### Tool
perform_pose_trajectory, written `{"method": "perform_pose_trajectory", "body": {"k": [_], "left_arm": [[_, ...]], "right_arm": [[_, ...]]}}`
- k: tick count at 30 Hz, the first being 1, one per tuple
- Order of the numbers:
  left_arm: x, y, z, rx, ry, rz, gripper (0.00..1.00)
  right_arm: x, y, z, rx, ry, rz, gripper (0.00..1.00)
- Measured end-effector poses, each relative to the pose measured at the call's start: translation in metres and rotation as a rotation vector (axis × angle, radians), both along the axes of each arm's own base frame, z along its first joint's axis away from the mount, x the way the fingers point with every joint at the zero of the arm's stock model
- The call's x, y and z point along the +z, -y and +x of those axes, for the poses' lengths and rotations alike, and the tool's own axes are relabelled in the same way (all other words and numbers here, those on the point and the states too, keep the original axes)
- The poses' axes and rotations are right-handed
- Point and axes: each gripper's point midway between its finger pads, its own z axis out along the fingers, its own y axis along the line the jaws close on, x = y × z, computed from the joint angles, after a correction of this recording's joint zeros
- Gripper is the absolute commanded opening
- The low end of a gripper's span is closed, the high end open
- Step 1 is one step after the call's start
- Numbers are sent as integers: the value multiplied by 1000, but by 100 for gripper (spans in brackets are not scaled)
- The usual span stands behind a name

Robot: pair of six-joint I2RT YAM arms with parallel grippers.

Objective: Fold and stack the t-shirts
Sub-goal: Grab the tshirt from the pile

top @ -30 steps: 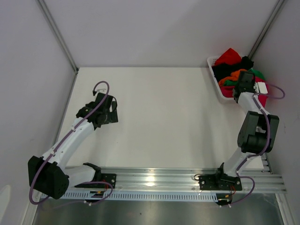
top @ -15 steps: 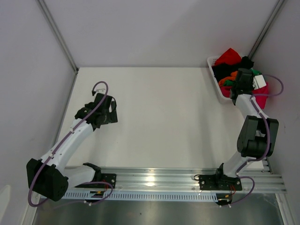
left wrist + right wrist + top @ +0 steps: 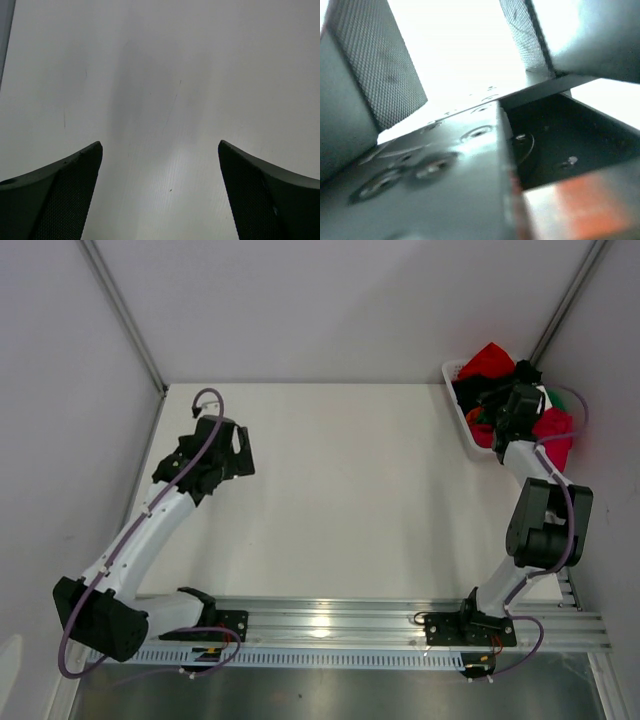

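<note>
Looking at the t-shirts (image 3: 487,362): all bunched and unfolded in the white slatted basket (image 3: 463,430) at the far right corner of the table (image 3: 360,490). Showing red on top at the back, black just in front of it, magenta-pink spilling over the right side, and small slivers of green and orange near the middle.

Holding the right gripper (image 3: 508,408) nearly level above that heap, over the black and green cloth near the basket's middle. Impossible to tell from the top view whether it is touching the cloth. Showing, in the right wrist view, two meshed pads (image 3: 380,80) standing apart with glaring white between them and no cloth in the gap. Blurring below them into dark housing and an orange-red smear at the lower right, too soft to name.

Hovering the left gripper (image 3: 238,452) over the left part of the table, well apart from the basket and from every shirt. Holding its jaws spread wide. Showing, in the left wrist view, both dark fingers (image 3: 65,195) at the bottom corners, with white tabletop between them and no cloth anywhere near.
</note>
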Motion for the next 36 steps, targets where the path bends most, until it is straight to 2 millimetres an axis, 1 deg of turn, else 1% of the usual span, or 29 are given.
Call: {"method": "perform_pose_trajectory", "body": {"k": [1,3,5,6,8,9,10,12,13,14,15,16,18,19,21,23,24,26,28,30,31,34,36], "left_arm": [[8,2,6,-3,23,-2,99],[23,5,21,-1,73,-3,99],[35,6,36,9,100,-1,100],[41,7,45,15,112,-6,99],[52,7,63,47,122,-19,100],[59,6,74,71,137,-30,99],[63,4,82,95,142,-35,100],[73,-2,94,147,147,-44,100],[79,-5,99,167,151,-42,100],[85,-7,104,184,158,-40,99],[91,-10,107,198,163,-32,100],[96,-12,110,207,171,-27,99],[103,-15,114,218,183,-10,100],[103,-16,115,219,182,-4,100],[98,-18,113,216,161,19,100],[92,-20,111,222,132,40,99],[89,-21,109,223,123,47,99],[82,-22,108,216,122,55,99],[68,-25,100,207,93,72,100],[58,-28,92,201,69,86,99],[56,-29,90,200,63,90,100],[53,-31,87,203,68,92,99],[53,-33,84,205,75,90,100]], "right_arm": [[2,-12,4,61,9,-1,59],[12,-35,11,182,31,-3,64],[31,-56,20,292,61,-10,64],[45,-65,24,340,77,-14,63],[78,-79,32,416,114,-28,64],[97,-83,35,443,142,-40,64],[118,-86,37,464,170,-50,64],[151,-91,39,498,209,-62,64],[164,-93,40,509,223,-67,63],[170,-93,40,513,226,-68,63],[171,-94,39,508,217,-67,63],[168,-93,39,493,192,-62,63],[149,-90,38,431,114,-59,63],[135,-90,37,394,63,-58,63],[106,-89,30,280,-56,-55,63],[78,-90,16,177,-183,-48,63],[68,-92,7,132,-236,-56,63],[57,-92,-8,56,-307,-86,63],[54,-90,-26,-38,-362,-120,63],[58,-83,-46,-140,-392,-138,63],[62,-79,-53,-179,-398,-147,63],[75,-55,-67,-310,-389,-169,63],[75,-36,-73,-383,-393,-166,63]]}}
